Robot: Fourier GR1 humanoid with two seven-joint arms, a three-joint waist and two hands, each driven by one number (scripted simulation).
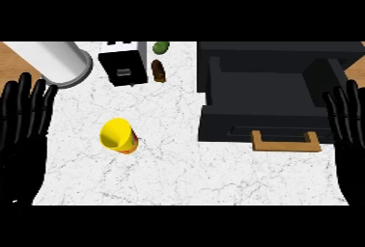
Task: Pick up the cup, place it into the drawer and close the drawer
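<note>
As the head view looks down on it, the white marbled counter top carries the yellow cup with a red-orange band near its base. The cup stands in the left half of the counter, its open mouth showing, and neither hand touches it. The black box-shaped drawer lies well apart to the cup's right. It is pulled open with its dark cavity exposed, and a tan wooden U-shaped handle projects from its front panel toward the lower edge. The left hand shows at the left edge, fingers straight and pointing up, released and holding nothing; it is near the cup but apart from it. The right hand shows at the right edge beside the drawer, likewise straight-fingered and holding nothing. At the far side of the counter lie a large white cylinder, a black box with a white top, a small green round object and a brown oblong object.
</note>
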